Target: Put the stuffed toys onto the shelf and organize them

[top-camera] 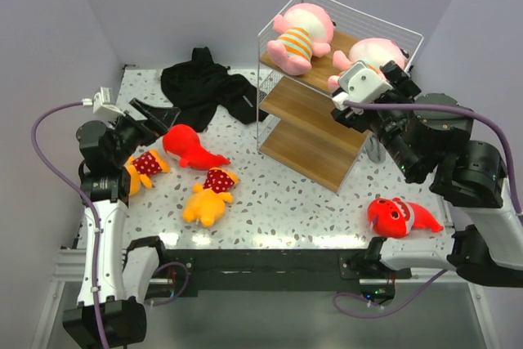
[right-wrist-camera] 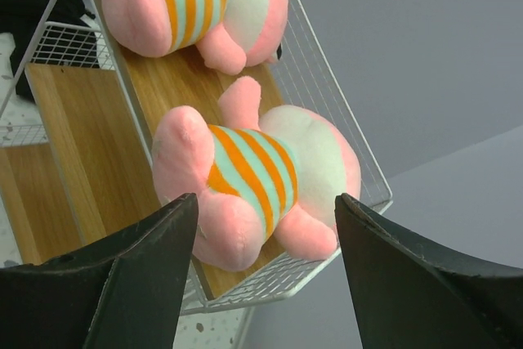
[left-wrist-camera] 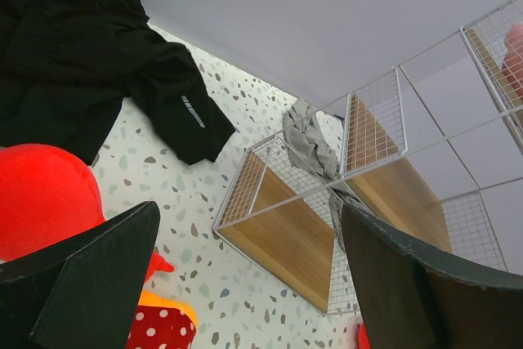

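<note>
Well, writing: grey mark (left-wrist-camera: 192,110) on black garment (left-wrist-camera: 98,63), unreadable.
Left gripper (left-wrist-camera: 248,210): jaws spread, empty.
Right gripper (right-wrist-camera: 265,199): jaws spread, empty, facing pink striped toy (right-wrist-camera: 253,169) on shelf (right-wrist-camera: 69,128).
Beside shelf: grey cloth (left-wrist-camera: 306,140).

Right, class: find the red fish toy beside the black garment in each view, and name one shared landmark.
Top external: red fish toy left of centre, just below the black garment.
Left wrist: at the left edge, under the garment.
Right wrist: not in it.
Shared landmark: the shelf, its wooden boards visible in all three views.
</note>
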